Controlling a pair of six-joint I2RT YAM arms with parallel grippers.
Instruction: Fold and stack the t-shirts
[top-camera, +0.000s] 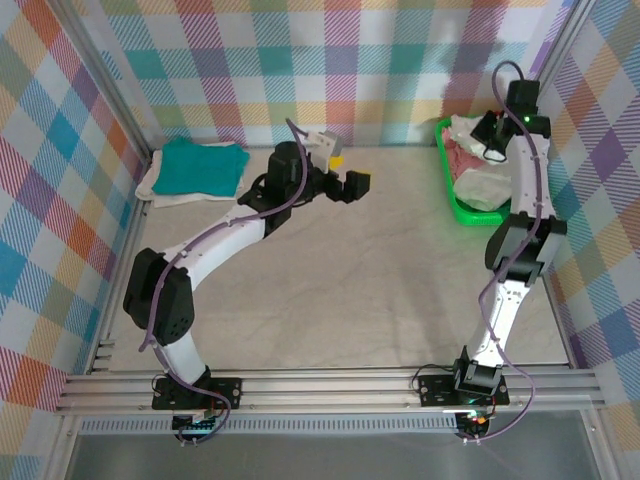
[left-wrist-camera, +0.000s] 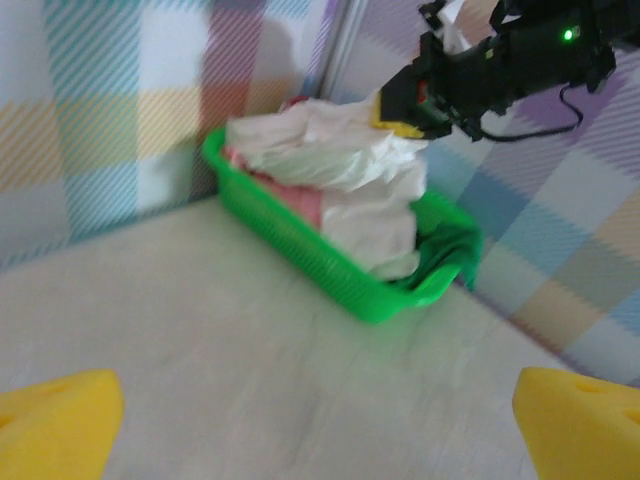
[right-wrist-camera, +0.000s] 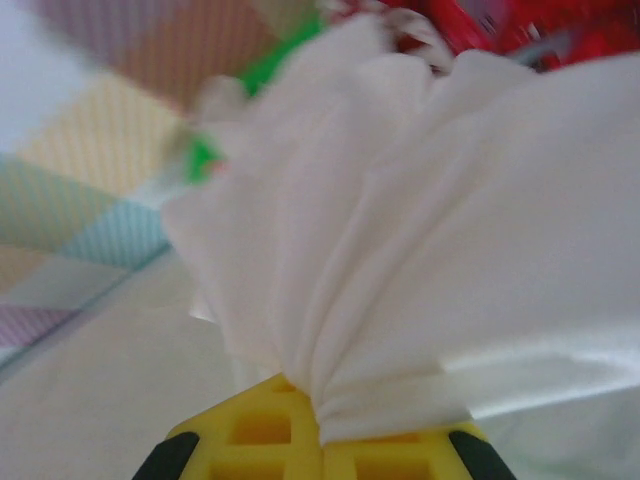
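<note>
**Right gripper (right-wrist-camera: 320, 425) clamped on white t-shirt (right-wrist-camera: 420, 230) at green basket (left-wrist-camera: 300, 250)**

Jaws clenched on a bunched fold of the shirt; cloth fans out from between the yellow fingers (right-wrist-camera: 260, 430). Shirt is heaped on top of the pile in the basket, far right of the table (top-camera: 330, 290), pink cloth (left-wrist-camera: 300, 200) under it. Left gripper (top-camera: 357, 185) is released, jaws wide, hovering over bare table mid-far, well apart from the basket. Teal t-shirt (top-camera: 205, 165) lies folded on a cream one (top-camera: 160, 192) at the far left corner
</note>
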